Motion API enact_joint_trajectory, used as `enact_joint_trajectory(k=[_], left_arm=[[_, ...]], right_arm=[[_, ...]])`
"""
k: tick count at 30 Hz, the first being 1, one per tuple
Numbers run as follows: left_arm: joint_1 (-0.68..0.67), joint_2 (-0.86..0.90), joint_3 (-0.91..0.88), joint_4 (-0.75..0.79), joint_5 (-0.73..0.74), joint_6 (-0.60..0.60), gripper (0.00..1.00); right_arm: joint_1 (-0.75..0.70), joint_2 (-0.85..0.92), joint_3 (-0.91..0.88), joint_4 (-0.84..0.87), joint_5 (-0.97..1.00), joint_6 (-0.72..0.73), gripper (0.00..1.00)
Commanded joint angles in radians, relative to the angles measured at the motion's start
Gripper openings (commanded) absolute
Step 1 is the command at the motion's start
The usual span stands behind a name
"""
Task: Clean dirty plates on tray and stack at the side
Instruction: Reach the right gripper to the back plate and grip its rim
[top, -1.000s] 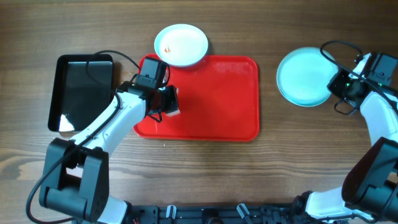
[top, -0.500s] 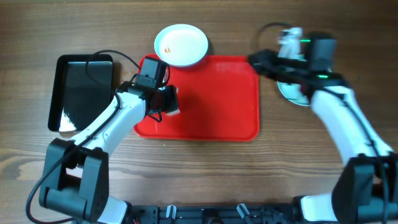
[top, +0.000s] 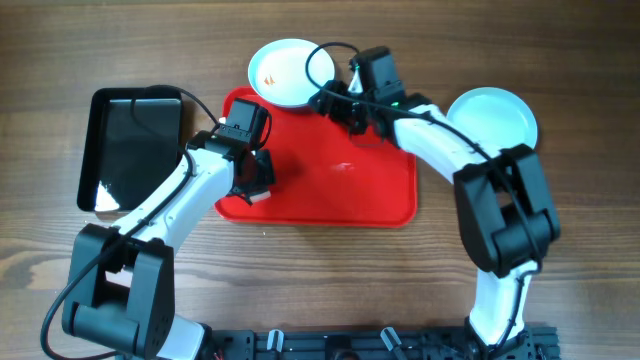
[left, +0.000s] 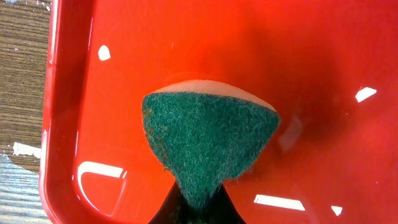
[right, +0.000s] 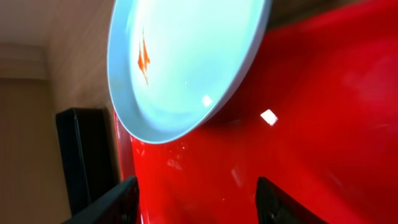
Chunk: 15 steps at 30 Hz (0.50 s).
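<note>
From overhead, the red tray (top: 370, 190) lies mid-table with a dirty plate (top: 291, 72) at its far edge, partly over the rim. A clean plate (top: 500, 115) sits on the table (top: 450, 255) to the right, well apart from the tray. The right arm crosses that plate, so I cannot tell whether it is one plate or a pile. The left gripper (top: 258, 180) hangs over the tray's left part, beside a black tray (top: 135, 150). The right gripper (top: 325, 100) points at the dirty plate's near rim.

In the left wrist view, the jaws are clamped on a sponge (left: 208, 140), green scouring side up, with pale foam showing behind. Only the dark fingertips show at the bottom edge.

In the right wrist view, the two fingers (right: 121, 202) stand wide apart and hold nothing. The plate lies ahead of them, tilted on the tray's rim, with an orange smear (right: 143, 59) towards its far side.

The step in hand looks like taking this plate so that the sponge can reach it. A good grip would be on the near rim — one finger under, one over — closed gently and kept off the smear. The plate's far edge is cut off here, and where its underside touches is hidden.
</note>
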Motion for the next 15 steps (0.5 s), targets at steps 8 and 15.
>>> enact_joint_trajectory(k=[8,15], left_arm=[[0.0,-0.026,-0.003,0.003,-0.013,-0.006,0.04],[0.0,-0.026,-0.003,0.003,-0.013,-0.006,0.04]], right_arm=[[0.029,0.116,0.02,0.166,0.079,0.201,0.62],[0.029,0.141,0.02,0.213,0.127,0.207,0.32]])
